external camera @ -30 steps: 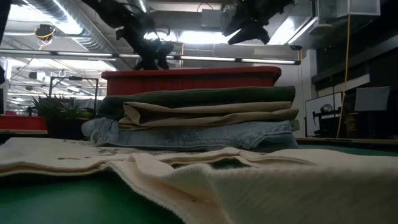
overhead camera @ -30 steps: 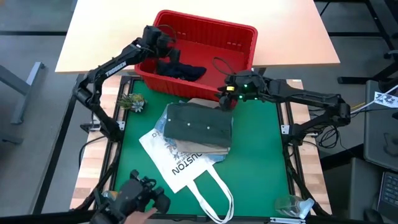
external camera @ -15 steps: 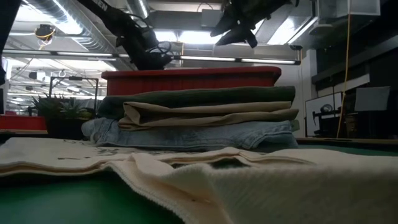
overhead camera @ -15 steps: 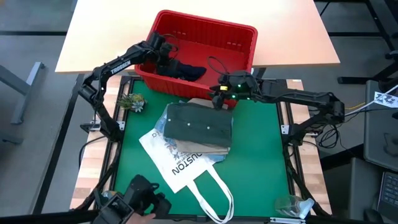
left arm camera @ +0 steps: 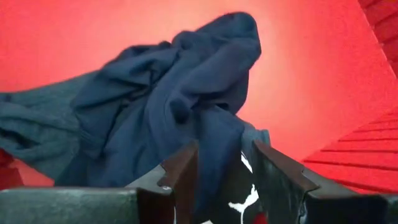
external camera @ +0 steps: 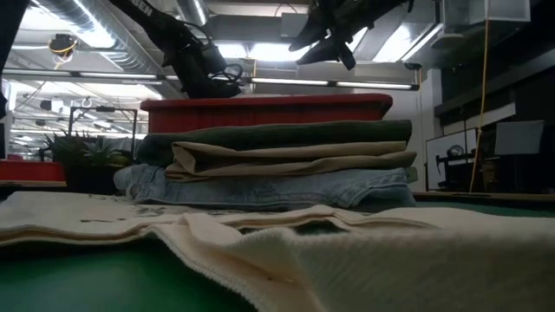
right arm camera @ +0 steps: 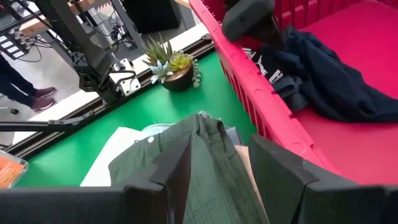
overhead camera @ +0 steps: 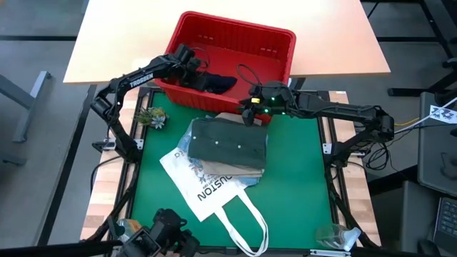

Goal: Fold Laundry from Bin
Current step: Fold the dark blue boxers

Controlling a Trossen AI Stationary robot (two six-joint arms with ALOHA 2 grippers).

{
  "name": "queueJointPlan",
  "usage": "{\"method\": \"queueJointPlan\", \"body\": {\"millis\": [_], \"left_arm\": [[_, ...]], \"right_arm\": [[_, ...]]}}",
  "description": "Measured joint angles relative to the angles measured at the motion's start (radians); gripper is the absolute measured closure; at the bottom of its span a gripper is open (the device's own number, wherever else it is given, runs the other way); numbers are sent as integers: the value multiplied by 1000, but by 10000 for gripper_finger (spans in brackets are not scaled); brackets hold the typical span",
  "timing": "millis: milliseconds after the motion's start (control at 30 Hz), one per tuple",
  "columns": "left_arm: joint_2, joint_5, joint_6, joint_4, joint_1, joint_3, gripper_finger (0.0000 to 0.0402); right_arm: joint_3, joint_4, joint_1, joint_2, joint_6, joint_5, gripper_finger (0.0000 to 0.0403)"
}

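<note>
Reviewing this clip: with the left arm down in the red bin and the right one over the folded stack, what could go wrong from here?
The left gripper straddles only a fold of the dark navy shorts in the red plastic bin; a lift may slip. The open right gripper hovers high over the dark olive buttoned shirt; a low sweep could rumple it.

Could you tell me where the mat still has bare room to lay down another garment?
The green mat is bare right of the folded stack and tote bag. A narrower strip lies left, below the small plant. The bin's near edge is crowded with both pincers.
</note>
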Motion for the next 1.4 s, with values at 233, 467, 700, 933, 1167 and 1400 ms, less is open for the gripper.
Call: {"method": "queueJointPlan", "body": {"millis": [233, 467, 700, 933, 1167, 1400], "left_arm": [[-3, -27, -9, 30, -7, -51, 259], [1, -61, -22, 124, 15, -57, 259], [85, -24, -28, 138, 12, -58, 259], [169, 2, -25, 152, 13, -58, 260], [180, 6, -18, 180, 13, -58, 313], [180, 52, -37, 200, 13, -58, 393]], "right_arm": [[0, 0, 0, 0, 1, 0, 240], [0, -1, 0, 0, 0, 0, 240], [0, -1, 0, 0, 0, 0, 240], [0, -5, 0, 0, 0, 0, 240], [0, -5, 0, 0, 0, 0, 240], [0, -11, 0, -10, 0, 0, 240]]}}
